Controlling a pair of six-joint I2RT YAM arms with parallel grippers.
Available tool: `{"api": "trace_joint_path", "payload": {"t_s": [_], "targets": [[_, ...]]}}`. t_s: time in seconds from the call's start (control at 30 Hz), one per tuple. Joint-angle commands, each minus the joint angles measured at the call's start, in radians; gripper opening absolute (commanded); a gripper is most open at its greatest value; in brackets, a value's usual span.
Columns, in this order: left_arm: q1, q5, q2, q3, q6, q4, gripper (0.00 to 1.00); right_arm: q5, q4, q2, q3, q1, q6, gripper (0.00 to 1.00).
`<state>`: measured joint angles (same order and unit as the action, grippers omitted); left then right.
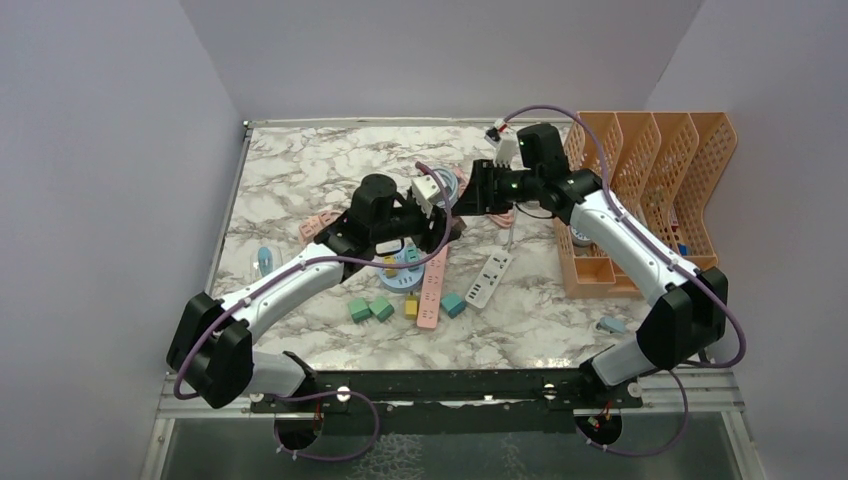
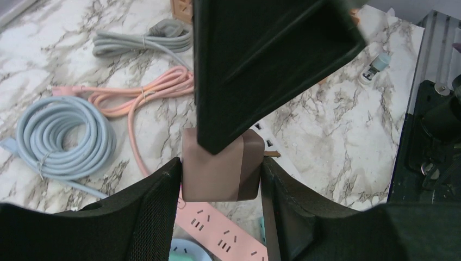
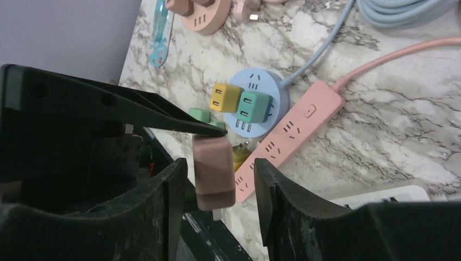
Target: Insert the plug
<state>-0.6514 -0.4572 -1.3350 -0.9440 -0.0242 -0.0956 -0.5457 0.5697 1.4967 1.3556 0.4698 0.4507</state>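
While your left hand (image 2: 221,163) pinches the brown plug (image 2: 217,176) between its fingers (image 2: 147,217) above the bench (image 2: 337,136), your right hand (image 3: 220,163) stands spread around that same plug, a gap beside one finger; the pink power strip (image 2: 223,236) lies beneath both hands.

Orange file rack (image 1: 700,150) on marble table (image 1: 300,170)
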Motion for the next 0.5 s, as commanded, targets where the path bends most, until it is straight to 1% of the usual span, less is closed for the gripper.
{"api": "trace_joint_path", "payload": {"t_s": [0.0, 0.1, 0.17, 0.23, 0.3, 0.33, 0.43, 0.47], "targets": [[-0.022, -0.063, 0.033, 0.004, 0.087, -0.095, 0.48, -0.14, 0.003, 0.039, -0.009, -0.003, -0.032, 0.47], [-0.026, -0.07, 0.038, 0.013, 0.118, -0.123, 0.48, -0.177, -0.013, 0.043, -0.025, -0.003, -0.028, 0.44], [-0.027, -0.07, 0.04, 0.015, 0.131, -0.13, 0.47, -0.187, -0.017, 0.046, -0.03, -0.004, -0.019, 0.39], [-0.027, -0.067, 0.043, 0.014, 0.138, -0.13, 0.48, -0.174, -0.018, 0.041, -0.026, -0.004, -0.001, 0.26], [-0.027, -0.056, 0.048, 0.017, 0.133, -0.131, 0.49, -0.169, -0.081, 0.005, -0.056, -0.004, 0.032, 0.14], [-0.027, -0.041, 0.051, 0.017, 0.112, -0.135, 0.56, -0.158, -0.125, -0.016, -0.077, -0.005, 0.049, 0.11], [-0.027, 0.009, 0.063, 0.019, 0.028, -0.163, 0.78, -0.113, -0.303, -0.094, -0.168, -0.005, 0.106, 0.09], [-0.027, 0.021, 0.071, 0.024, -0.003, -0.179, 0.94, -0.096, -0.35, -0.117, -0.191, -0.005, 0.113, 0.08]]}}
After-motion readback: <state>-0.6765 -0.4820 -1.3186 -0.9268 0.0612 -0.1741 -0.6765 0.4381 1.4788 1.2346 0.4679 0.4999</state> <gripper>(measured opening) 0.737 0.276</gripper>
